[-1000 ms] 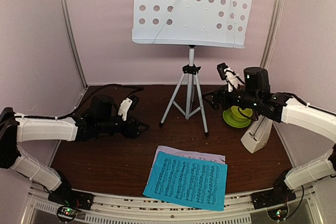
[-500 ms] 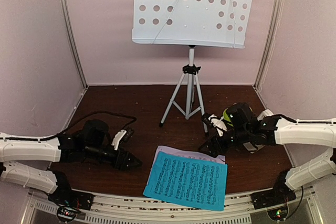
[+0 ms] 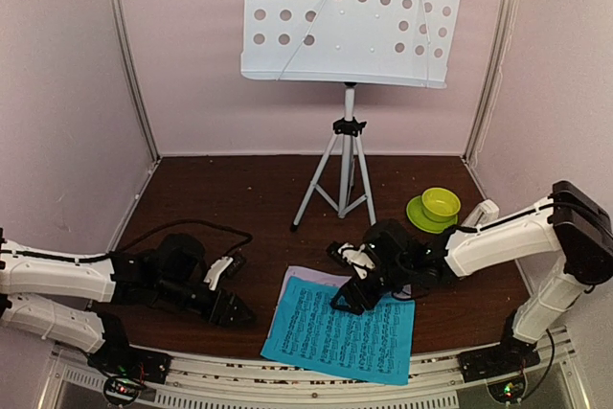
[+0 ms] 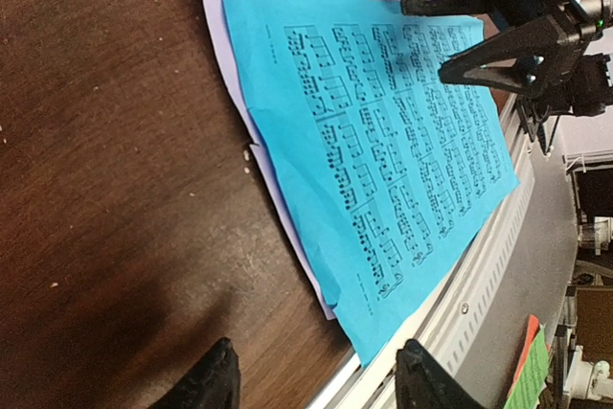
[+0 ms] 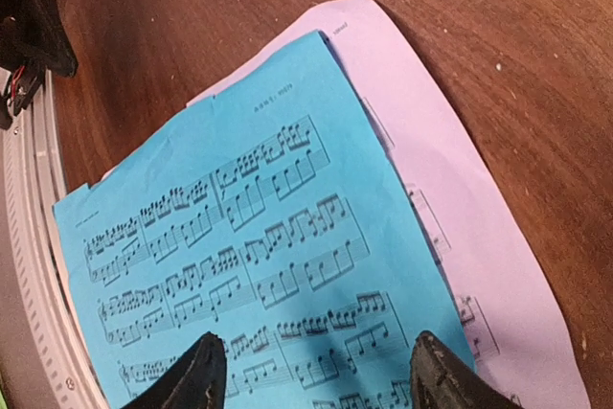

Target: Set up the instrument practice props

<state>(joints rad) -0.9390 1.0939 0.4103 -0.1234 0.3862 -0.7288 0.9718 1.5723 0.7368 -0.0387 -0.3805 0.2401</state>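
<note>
Dark wooden table (image 3: 239, 198): we find the cyan sheet (image 3: 340, 332) lying on the lilac sheet (image 3: 313, 278) at its near edge. We note the right gripper (image 3: 345, 301) over it, fingers apart; left gripper (image 3: 237, 312) beside it, likewise apart

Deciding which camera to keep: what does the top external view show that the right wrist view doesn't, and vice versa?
Only top external shows the music stand on its tripod and the green cup and saucer. Only the right wrist view makes the printed notes legible. Both show the cyan sheet lying on the lilac sheet on the table, with the right gripper open over it.
</note>
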